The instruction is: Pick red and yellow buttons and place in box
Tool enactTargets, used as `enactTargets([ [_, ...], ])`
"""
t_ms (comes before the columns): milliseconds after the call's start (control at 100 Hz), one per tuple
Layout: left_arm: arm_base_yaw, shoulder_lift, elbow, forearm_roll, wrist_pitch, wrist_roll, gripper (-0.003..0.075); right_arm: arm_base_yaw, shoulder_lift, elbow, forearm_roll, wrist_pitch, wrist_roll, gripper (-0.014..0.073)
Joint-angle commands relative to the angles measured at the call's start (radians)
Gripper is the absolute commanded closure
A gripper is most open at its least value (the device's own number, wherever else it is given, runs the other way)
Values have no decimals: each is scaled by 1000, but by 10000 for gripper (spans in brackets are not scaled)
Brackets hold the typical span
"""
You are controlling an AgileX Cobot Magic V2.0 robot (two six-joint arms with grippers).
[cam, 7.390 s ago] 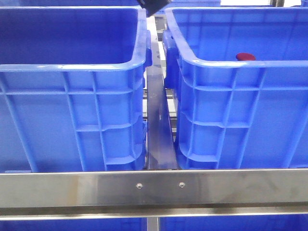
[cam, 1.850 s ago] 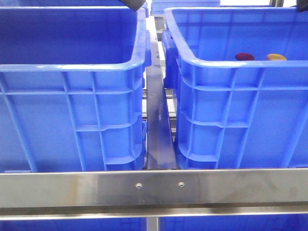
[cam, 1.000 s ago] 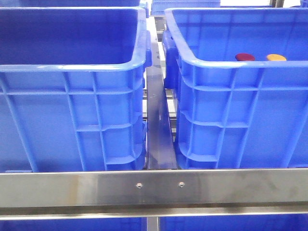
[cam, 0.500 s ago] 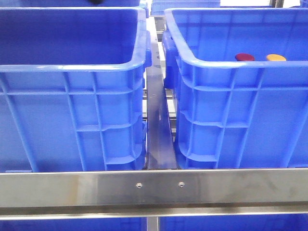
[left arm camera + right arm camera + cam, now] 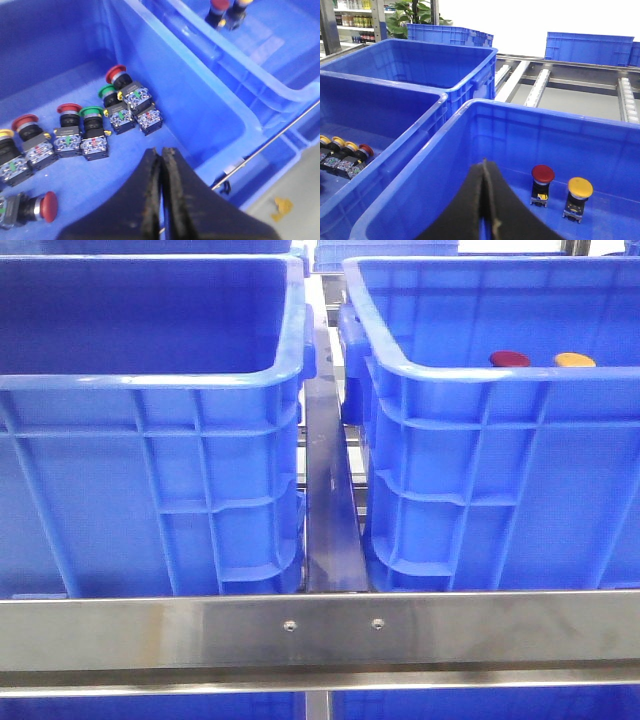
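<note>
The box point(image 5: 480, 370) is the right-hand blue crate in the front view. Inside it, a red button point(image 5: 510, 359) and a yellow button point(image 5: 574, 360) peek just over the near rim. The right wrist view shows both standing upright on the box floor, the red button point(image 5: 542, 173) next to the yellow button point(image 5: 580, 187). My right gripper point(image 5: 485, 162) hangs shut and empty above the box's near wall, apart from both. My left gripper point(image 5: 161, 151) is shut and empty over the floor of the left crate point(image 5: 60, 75). Neither gripper shows in the front view.
The left crate point(image 5: 150, 380) holds several spare buttons with red, green and yellow caps point(image 5: 90, 127) along its wall. A steel rail point(image 5: 320, 625) crosses in front, with a narrow gap point(image 5: 328, 490) between the crates. More blue crates point(image 5: 450, 35) and roller tracks point(image 5: 540, 82) lie behind.
The yellow button has appeared beside the red one in the box. The dark gripper at the top edge of the front view has drifted left and left the view.
</note>
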Motion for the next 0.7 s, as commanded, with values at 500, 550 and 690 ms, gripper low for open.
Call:
enactTargets([
  [500, -7, -344, 144, -1, -75, -10, 740, -8, 2, -25, 24, -4, -9, 663],
  [550, -7, -344, 144, -1, -63, -10, 740, -8, 2, -25, 24, -4, -9, 663],
  [690, -7, -344, 144, -1, -23, -10, 740, -8, 2, -25, 24, -4, -9, 663],
])
